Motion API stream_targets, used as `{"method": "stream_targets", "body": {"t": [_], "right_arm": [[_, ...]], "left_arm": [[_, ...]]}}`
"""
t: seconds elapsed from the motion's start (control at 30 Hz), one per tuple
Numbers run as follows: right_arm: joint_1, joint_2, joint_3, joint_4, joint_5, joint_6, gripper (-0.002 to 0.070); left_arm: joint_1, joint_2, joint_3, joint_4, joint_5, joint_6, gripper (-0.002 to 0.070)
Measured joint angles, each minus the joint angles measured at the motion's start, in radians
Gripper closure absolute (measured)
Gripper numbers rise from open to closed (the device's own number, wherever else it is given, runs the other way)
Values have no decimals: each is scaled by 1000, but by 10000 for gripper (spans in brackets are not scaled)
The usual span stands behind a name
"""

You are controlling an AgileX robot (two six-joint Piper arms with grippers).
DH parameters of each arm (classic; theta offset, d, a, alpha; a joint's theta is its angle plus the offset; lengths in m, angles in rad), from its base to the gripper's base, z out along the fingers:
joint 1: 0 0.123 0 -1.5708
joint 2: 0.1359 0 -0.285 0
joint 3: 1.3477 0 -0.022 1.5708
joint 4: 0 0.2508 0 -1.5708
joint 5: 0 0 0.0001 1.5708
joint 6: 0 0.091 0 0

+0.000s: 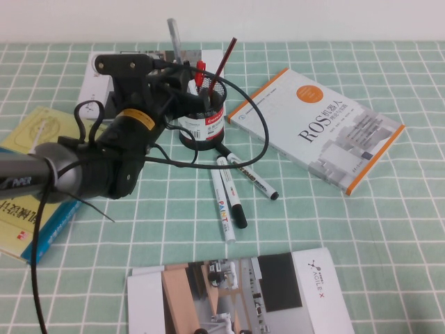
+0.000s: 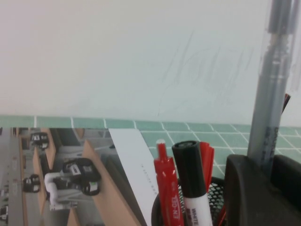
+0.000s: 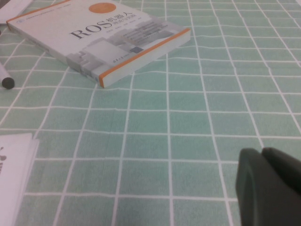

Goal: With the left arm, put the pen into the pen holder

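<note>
The left gripper (image 1: 182, 69) clamps the slim grey pen (image 1: 174, 38) upright just above the pen holder (image 1: 203, 122). The right gripper (image 3: 270, 186) sits low over the tablecloth (image 3: 188, 117), fingers together

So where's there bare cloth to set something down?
Free: right of the ROS book, where the right end effector hovers low, and between markers and brochure. Crowded: around the pen holder, where the left end effector holds the pen.
</note>
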Motion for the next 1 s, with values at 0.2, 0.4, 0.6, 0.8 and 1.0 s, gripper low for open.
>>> {"method": "stream_targets", "body": {"t": [0.2,0.4,0.6,0.8,1.0], "right_arm": [[0,0,0,0,0,0,696],[0,0,0,0,0,0,696],[0,0,0,0,0,0,696],[0,0,0,0,0,0,696],[0,0,0,0,0,0,696]], "left_arm": [[0,4,0,0,11,8,629],[0,7,-1,0,21,19,545],[0,-6,-1,-12,81,21,375],[0,-112,-1,-35,237,53,339],[0,-326,56,-40,405,141,406]]}}
